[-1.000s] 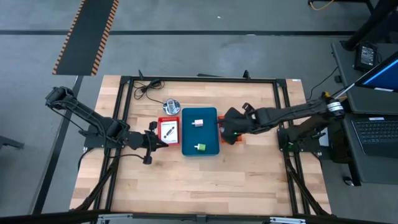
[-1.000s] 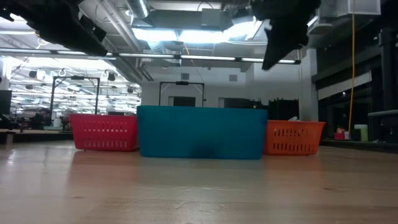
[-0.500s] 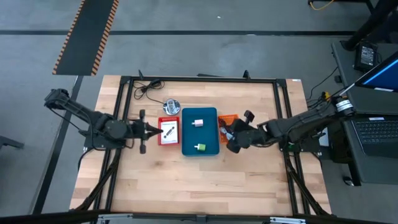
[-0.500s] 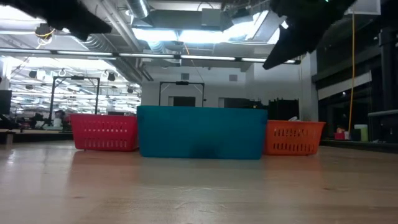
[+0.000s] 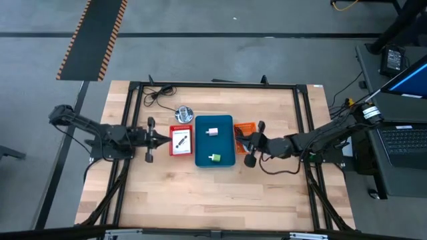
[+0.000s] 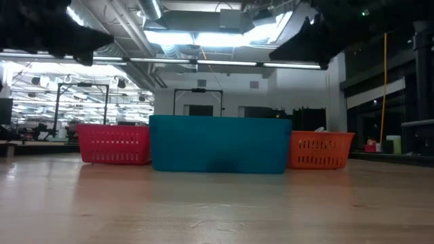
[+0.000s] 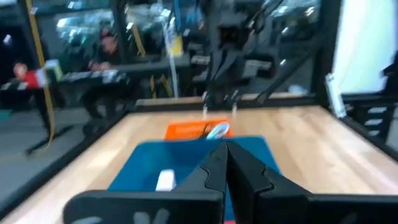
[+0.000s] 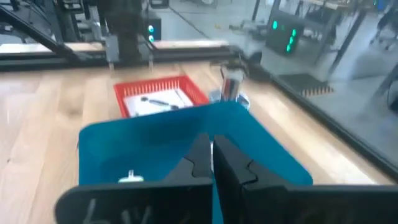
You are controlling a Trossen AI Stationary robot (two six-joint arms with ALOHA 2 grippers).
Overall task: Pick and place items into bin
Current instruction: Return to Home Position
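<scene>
Now that both arms pulled back: sorting looks done.
Left fingers (image 7: 211, 171): clenched, empty, facing red bin (image 6: 113, 144).
Right fingers (image 8: 199, 155): clenched, empty, near orange bin (image 6: 321, 150).

Grey floor (image 5: 220, 47) with a hazard-striped mat (image 5: 93, 37) surrounds the wooden table (image 5: 213, 193), under bright ceiling lights (image 6: 224, 38).

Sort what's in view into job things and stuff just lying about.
Job: red bin with white card; teal bin with pale block, green cube; orange bin with pale cable.
Lying about: silver round object; laptop.
</scene>
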